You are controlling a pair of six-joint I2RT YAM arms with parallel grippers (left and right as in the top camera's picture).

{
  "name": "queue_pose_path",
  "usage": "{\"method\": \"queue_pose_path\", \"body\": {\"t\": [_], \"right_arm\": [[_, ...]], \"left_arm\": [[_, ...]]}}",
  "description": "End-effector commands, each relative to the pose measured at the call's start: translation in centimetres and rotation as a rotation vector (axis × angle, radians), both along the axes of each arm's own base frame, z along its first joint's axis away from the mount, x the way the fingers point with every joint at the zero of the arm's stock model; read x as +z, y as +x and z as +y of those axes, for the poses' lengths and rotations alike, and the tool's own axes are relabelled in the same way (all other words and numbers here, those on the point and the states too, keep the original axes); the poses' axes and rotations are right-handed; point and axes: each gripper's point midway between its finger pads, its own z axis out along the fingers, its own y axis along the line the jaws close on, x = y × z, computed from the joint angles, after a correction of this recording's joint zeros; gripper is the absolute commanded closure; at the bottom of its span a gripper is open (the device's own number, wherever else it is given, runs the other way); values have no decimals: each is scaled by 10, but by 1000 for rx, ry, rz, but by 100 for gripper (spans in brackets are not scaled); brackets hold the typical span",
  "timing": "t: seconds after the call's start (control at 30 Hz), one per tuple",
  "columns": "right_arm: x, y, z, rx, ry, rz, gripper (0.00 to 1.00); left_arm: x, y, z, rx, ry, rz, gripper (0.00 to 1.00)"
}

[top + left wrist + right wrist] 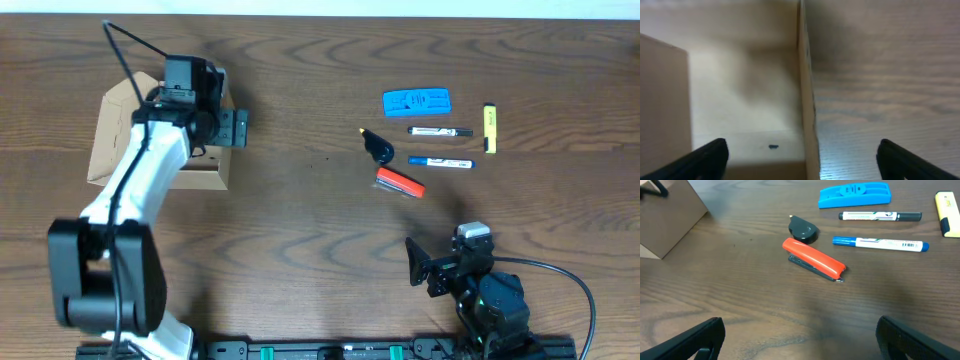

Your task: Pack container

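Observation:
The tan cardboard container (108, 140) stands open at the far left, its flap lid leaning out to the left. My left gripper (212, 120) hangs over the container's right side. In the left wrist view the gripper (802, 161) is open and empty, its fingers straddling the container's right wall (807, 100), with one finger over the bare inside. My right gripper (443, 258) is open and empty, low at the front right. In the right wrist view (800, 340) it faces the loose items. The container also shows in the right wrist view (670, 215).
Right of centre lie a red stapler (400, 182), a black round item (379, 148), a blue-capped marker (440, 161), a black marker (440, 131), a yellow highlighter (490, 128) and a blue flat item (416, 101). The dark wooden table (300, 220) runs between the two groups.

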Motion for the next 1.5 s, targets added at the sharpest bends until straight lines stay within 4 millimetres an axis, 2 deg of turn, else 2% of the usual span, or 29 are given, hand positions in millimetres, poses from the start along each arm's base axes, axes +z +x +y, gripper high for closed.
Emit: {"method": "queue_pose_path", "body": {"t": [0.0, 0.07, 0.2, 0.23, 0.33, 0.43, 0.63, 0.8, 1.0, 1.23, 1.47], "right_arm": [[0, 0, 1, 1, 3, -3, 1], [0, 0, 1, 1, 3, -3, 1], [0, 0, 1, 1, 3, -3, 1], [0, 0, 1, 1, 3, -3, 1], [0, 0, 1, 0, 3, -4, 1], [0, 0, 1, 1, 3, -3, 1], [0, 0, 1, 0, 3, -4, 1], [0, 0, 1, 1, 3, -3, 1], [0, 0, 1, 1, 3, -3, 1], [0, 0, 1, 1, 3, -3, 1], [0, 0, 1, 1, 3, -3, 1]], "left_arm": [[-18, 1, 1, -5, 29, 46, 11], [-25, 0, -1, -10, 41, 65, 17], [-29, 0, -1, -9, 109, 65, 88], [-29, 0, -2, -12, 123, 62, 94], [-29, -2, -16, -112, 156, 55, 94], [-30, -10, -41, -304, 200, 57, 94], [-32, -38, -99, -713, 283, 54, 94], [-38, -75, -130, -1062, 365, 90, 94], [-40, -99, -153, -1223, 389, 107, 95], [-40, -110, -170, -1331, 403, 84, 94], [-40, -114, -175, -1406, 409, 70, 95]]}}
